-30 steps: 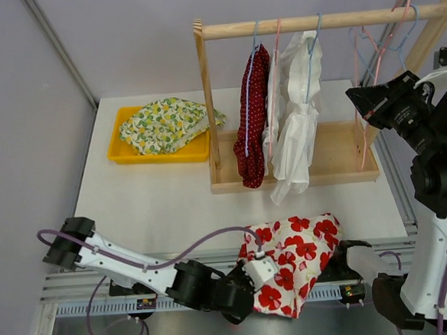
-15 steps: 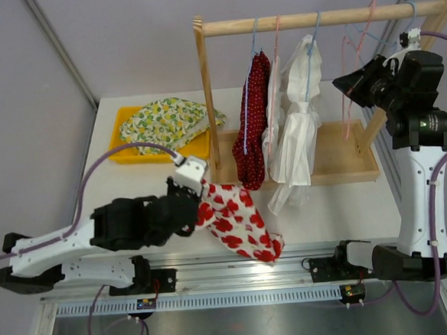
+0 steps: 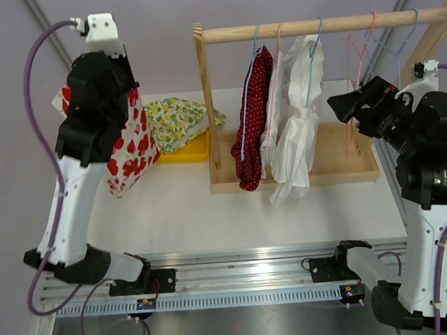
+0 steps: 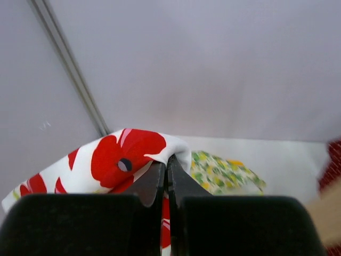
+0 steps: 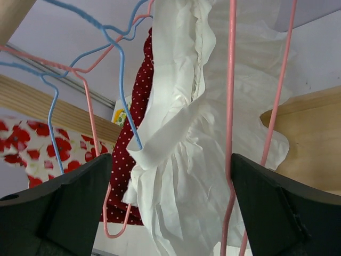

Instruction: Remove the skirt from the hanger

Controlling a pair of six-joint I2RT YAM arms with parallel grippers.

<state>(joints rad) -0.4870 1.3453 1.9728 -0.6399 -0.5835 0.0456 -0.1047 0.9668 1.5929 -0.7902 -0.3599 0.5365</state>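
Red-flowered skirt (image 3: 128, 147): hold clenched in left gripper (image 4: 166, 161), lower gently onto yellow tray (image 3: 194, 149) at ten o'clock; leave right gripper (image 5: 170, 160) spread, empty.

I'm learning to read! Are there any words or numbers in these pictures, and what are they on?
No words or numbers can be read anywhere.
The skirt shows only red flowers.
A tiny label on the front rail is too small to read.

We count one wooden rack (image 3: 229, 32), one yellow tray (image 3: 191, 148), three hung garments, red dotted dress (image 3: 252, 119) and two white garments (image 3: 297, 124), one lemon-print cloth (image 3: 178, 118), one poppy-print skirt (image 3: 129, 162). The hangers (image 5: 230, 80) overlap, so we cannot count them.
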